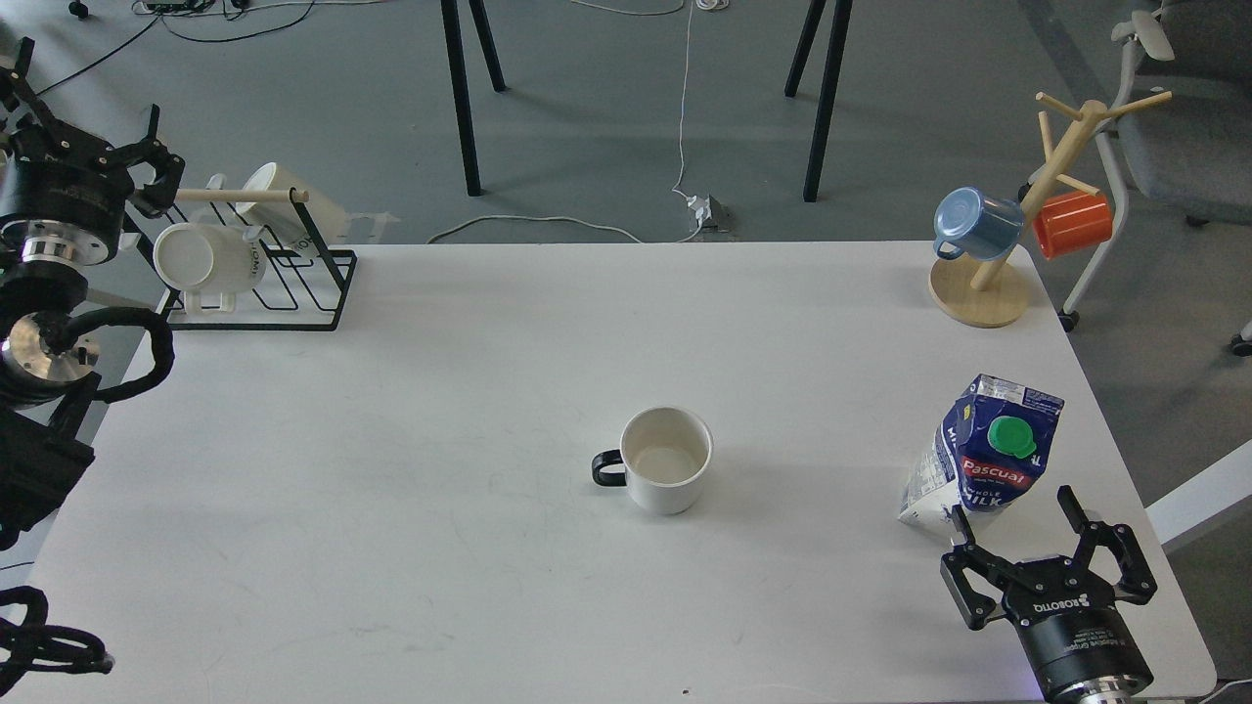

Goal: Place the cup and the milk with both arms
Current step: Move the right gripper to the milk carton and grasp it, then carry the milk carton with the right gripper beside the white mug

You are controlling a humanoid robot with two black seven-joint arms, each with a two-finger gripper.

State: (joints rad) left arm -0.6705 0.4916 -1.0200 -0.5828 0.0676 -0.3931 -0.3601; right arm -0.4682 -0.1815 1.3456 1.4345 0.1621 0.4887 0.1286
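- Spanning most of the view, the white desk (489, 391) is smooth and matte with rounded corners, set on a grey floor (606, 127) crossed by white and black cables; black table legs (465, 98) rise beyond it and a grey chair (1174, 127) stands past its right corner.
- Right pincer (1042, 543): black, fingers spread apart, holding nothing, hovering low at the desk's near right corner.
- Milk (988, 455): a blue and white gable-top carton with a green round cap and red "Pascual" label, leaning slightly, just beyond the right pincer, close to its fingertips but apart from them.
- Cup (665, 460): a white cylinder with a small black loop handle and cream interior, upright, well to the left of the right pincer, with bare desk between.
- Left pincer (147, 171): black, raised at the far left edge, fingers apart and empty, just beside a black wire rack (293, 293) with a wooden rod, carrying two white mugs (210, 259).
- Far beyond the right pincer, a wooden mug tree (983, 288) on a round base hangs a blue mug (973, 225) and an orange one (1073, 223).
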